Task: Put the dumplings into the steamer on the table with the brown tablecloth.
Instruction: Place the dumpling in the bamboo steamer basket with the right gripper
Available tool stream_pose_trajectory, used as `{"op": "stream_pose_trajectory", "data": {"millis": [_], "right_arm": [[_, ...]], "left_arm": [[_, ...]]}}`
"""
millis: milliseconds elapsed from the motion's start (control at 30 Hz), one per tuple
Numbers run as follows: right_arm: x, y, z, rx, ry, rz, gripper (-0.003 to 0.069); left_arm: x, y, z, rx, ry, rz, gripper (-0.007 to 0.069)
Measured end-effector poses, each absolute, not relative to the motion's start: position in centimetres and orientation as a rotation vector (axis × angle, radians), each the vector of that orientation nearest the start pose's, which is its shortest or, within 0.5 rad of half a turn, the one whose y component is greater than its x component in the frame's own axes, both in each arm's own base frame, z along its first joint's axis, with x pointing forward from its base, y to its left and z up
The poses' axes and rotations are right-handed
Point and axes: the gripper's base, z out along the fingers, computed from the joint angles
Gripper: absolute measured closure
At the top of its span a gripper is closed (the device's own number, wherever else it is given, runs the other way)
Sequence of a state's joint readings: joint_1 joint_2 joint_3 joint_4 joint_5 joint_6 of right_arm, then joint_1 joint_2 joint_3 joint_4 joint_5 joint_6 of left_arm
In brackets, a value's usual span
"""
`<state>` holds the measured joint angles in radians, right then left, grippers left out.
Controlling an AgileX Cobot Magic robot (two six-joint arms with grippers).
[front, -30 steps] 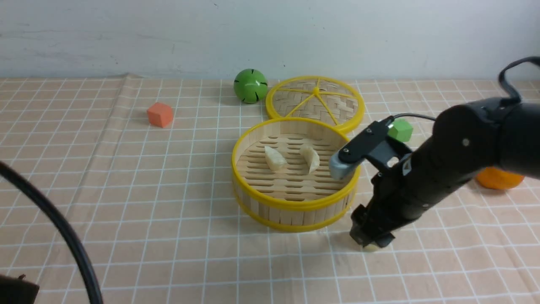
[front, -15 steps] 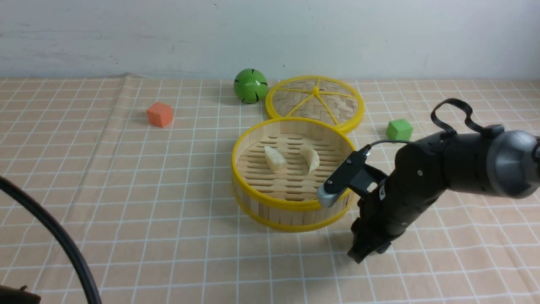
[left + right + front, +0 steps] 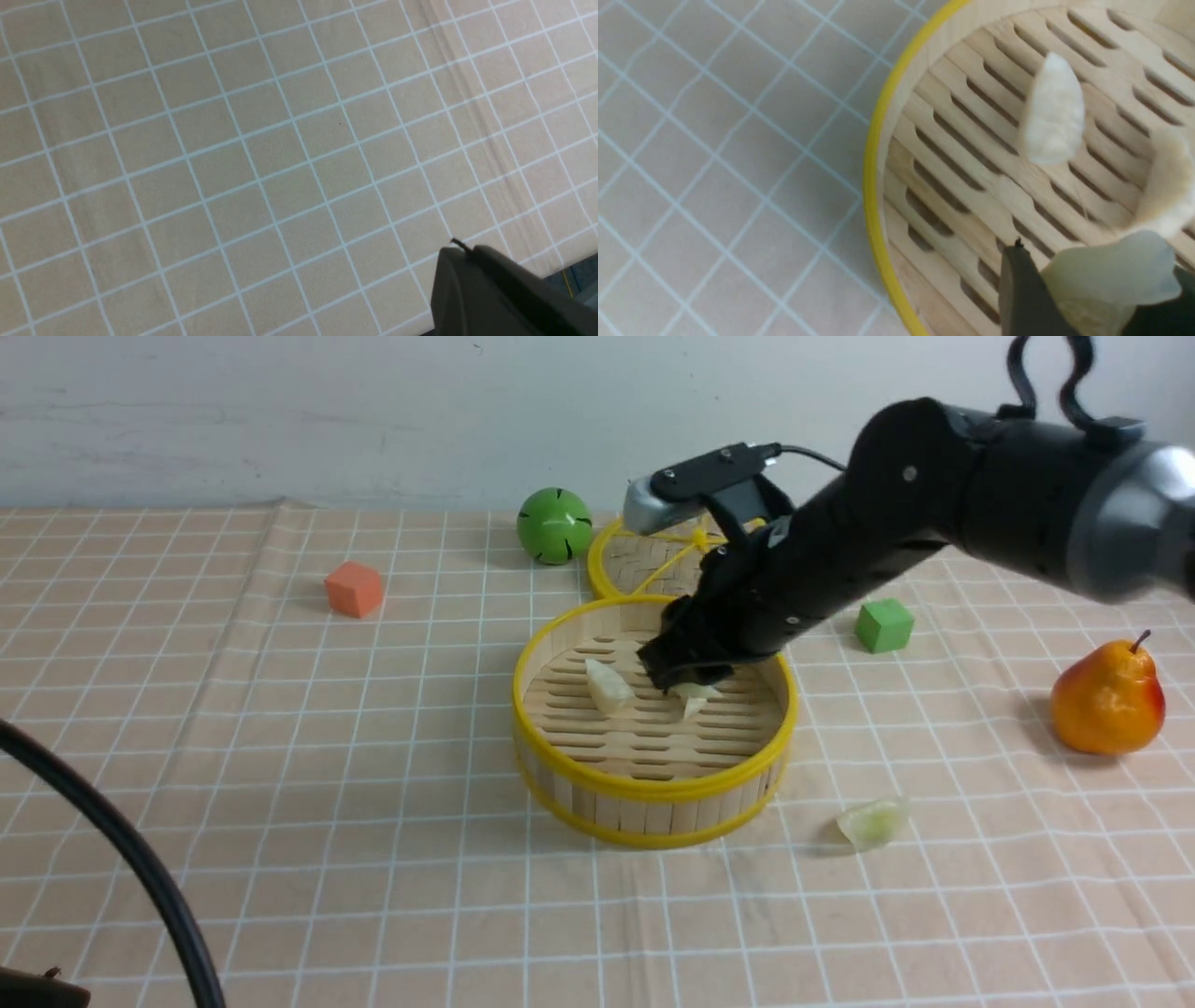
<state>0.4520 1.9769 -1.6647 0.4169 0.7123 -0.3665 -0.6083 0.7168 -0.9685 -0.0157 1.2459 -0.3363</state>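
Although the left gripper (image 3: 462, 261) shows only as one dark tip in its own wrist view, its jaws are closed. It hangs above bare brown tablecloth (image 3: 261, 154), near an edge of the table (image 3: 280, 915). In the front view a black cable (image 3: 140, 854) curves across the near left corner.

Further right, toward the back, an orange cube (image 3: 354, 589) sits on the cloth. After it a green ball (image 3: 555, 525) with black slits stands near the wall.

The steamer (image 3: 653, 791) is in the middle of the table, upright and uncovered. Its woven lid (image 3: 644, 565) lies flat behind it, close to the back rim (the arm hides much of the lid). On the slatted floor the left dumpling (image 3: 609, 688) lies free.

The right gripper (image 3: 686, 674) reaches in above the steamer's ring from the right side. Its jaws are closed narrowly on the held dumpling (image 3: 1111, 273), which sits between the two dark fingers (image 3: 1020, 294) above the slats. It does not touch the floor. A third dumpling (image 3: 1169, 186) lies on the floor below the held one, and in the front view the gripper partly hides it.

To the right of the steamer a green cube (image 3: 884, 624) stands on the cloth. Nearer to the camera, the loose dumpling (image 3: 873, 821) lies on the cloth outside the steamer, near its front right wall but apart from it. At the far right stands a pear (image 3: 1108, 695), orange and yellow.
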Motion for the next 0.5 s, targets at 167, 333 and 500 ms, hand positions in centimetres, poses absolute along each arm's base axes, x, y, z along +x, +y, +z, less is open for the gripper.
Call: {"op": "stream_pose_trajectory", "data": {"millis": [167,333,500], "right_arm": [[41.3,24.3,22.1,-0.785,2.456,0.514,0.0410],[41.9,25.4,19.1,-0.833,2.500,0.466,0.0367],[42.0,25.4,19.2,-0.818,2.516,0.454,0.0213]], "left_arm": [[7.9,-5.7,37.0,0.340,2.504,-0.417,0.0638],[7.9,-5.7,37.0,0.339,2.505,-0.422,0.0638],[7.9,-5.7,37.0,0.339,2.505,-0.423,0.0638]]}}
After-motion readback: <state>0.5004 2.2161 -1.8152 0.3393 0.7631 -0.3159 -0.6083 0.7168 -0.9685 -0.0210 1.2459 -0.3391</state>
